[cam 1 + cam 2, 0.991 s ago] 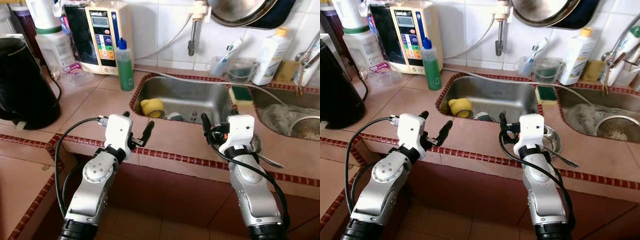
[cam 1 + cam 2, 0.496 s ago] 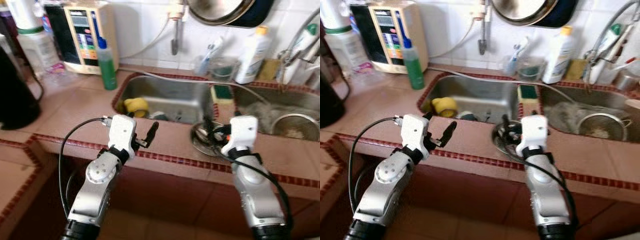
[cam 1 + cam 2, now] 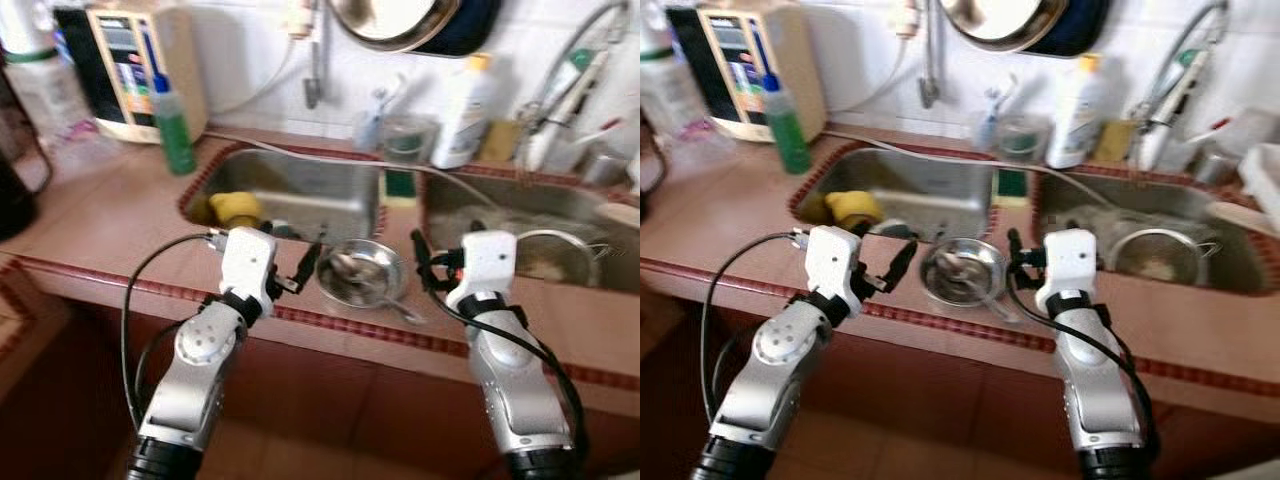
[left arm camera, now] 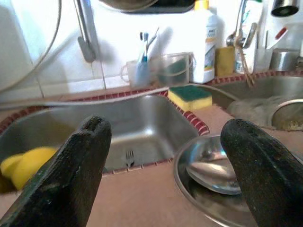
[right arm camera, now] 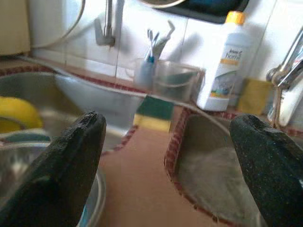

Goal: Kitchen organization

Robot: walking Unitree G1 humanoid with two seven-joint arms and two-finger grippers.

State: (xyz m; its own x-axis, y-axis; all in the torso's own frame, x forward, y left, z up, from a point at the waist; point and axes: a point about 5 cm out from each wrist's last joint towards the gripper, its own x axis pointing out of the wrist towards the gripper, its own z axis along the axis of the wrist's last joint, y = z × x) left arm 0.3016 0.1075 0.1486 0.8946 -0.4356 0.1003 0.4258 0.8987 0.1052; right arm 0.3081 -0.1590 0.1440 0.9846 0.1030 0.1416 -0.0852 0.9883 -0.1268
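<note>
A steel bowl (image 3: 358, 272) with a spoon (image 4: 208, 171) in it sits on the tiled counter near its front edge, between my two grippers. My left gripper (image 4: 163, 156) hovers just left of the bowl, open and holding nothing. On the bowl's right, my right gripper (image 5: 165, 156) is open too, over the counter strip between the two sink basins. The left basin (image 3: 310, 190) holds a yellow cup-like item (image 3: 228, 207) and a fork (image 4: 129, 158). A green-and-yellow sponge (image 3: 398, 185) lies on the divider.
The right basin (image 3: 480, 215) holds a metal strainer (image 3: 548, 252). Along the back wall stand a green bottle (image 3: 174, 132), a water unit (image 3: 125, 60), a toothbrush cup (image 3: 372, 125), a clear container (image 3: 405, 140) and a white bottle (image 3: 462, 112). A pan (image 3: 400, 15) hangs above.
The whole view has swung to the right, so the camera moved. The steel bowl, earlier behind my right gripper, now shows between the grippers. Both stay open.
</note>
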